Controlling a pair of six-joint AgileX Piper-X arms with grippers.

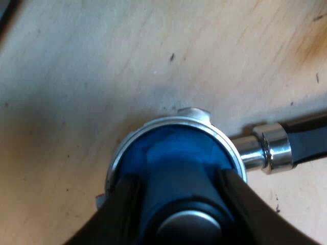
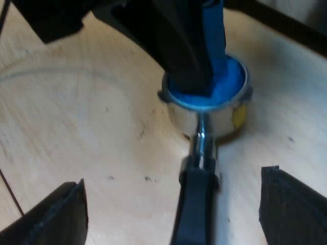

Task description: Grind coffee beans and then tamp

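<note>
Left wrist: my left gripper (image 1: 179,186) clamps the blue tamper (image 1: 173,148), seated in the holder (image 1: 168,121); its handle (image 1: 306,140) leaves at three o'clock. Right wrist: my right gripper (image 2: 172,181) gapes open, the handle running six-to-twelve between its fingers, untouched.

Warm, fairly bright light on the wood surface (image 1: 76,153). Soft grey shadow on it beyond the holder (image 1: 276,148), hard glare on its chrome neck. Tamper (image 1: 173,153) blue saturated. Right wrist view: surface washed pale, yellow reflection on holder wall.
</note>
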